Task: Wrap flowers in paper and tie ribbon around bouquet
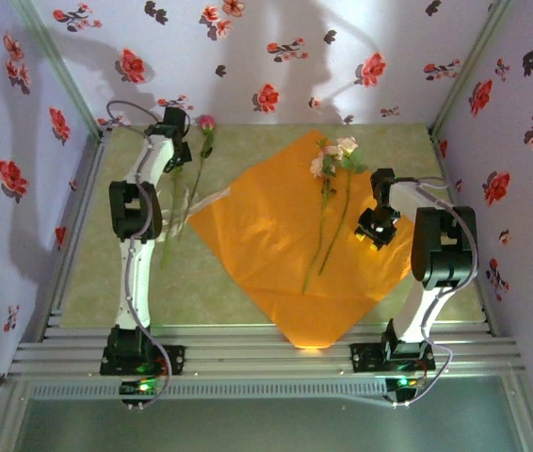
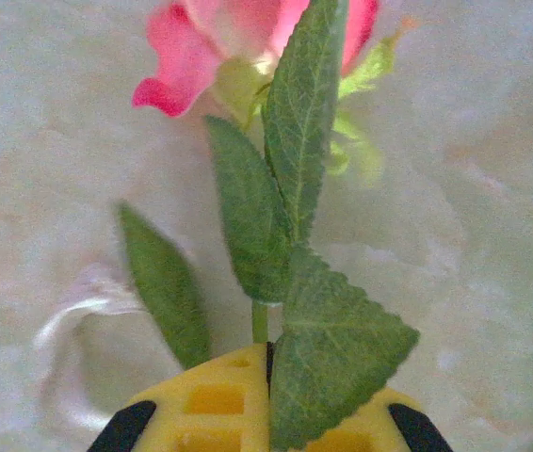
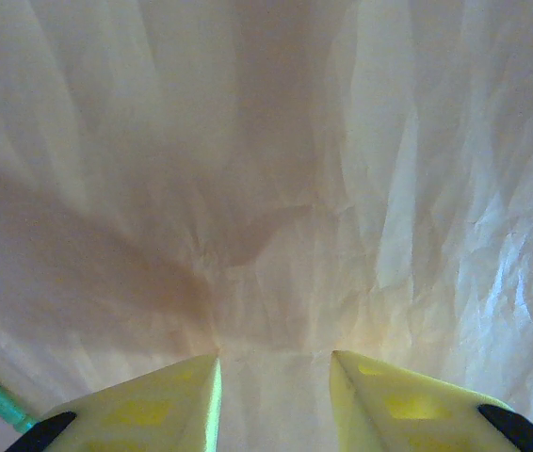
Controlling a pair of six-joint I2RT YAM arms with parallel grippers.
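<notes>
Flowers (image 1: 331, 160) lie on the orange paper (image 1: 266, 254) just left of the right pincer (image 1: 377, 231). Its jaws stand apart and point down at the sheet, under a folded arm with the elbow raised. The left arm stretches far forward. The left pincer (image 2: 266, 361) is clamped on the stem of a pink flower (image 2: 186, 56), whose bloom is just ahead of its tips over the counter (image 2: 492, 235).

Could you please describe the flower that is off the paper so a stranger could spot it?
Find the big orange paper, then look left to the left arm. One flower sits beside it, off the sheet. Unlike the pale flowers on the paper, its bloom is deep pink.
</notes>
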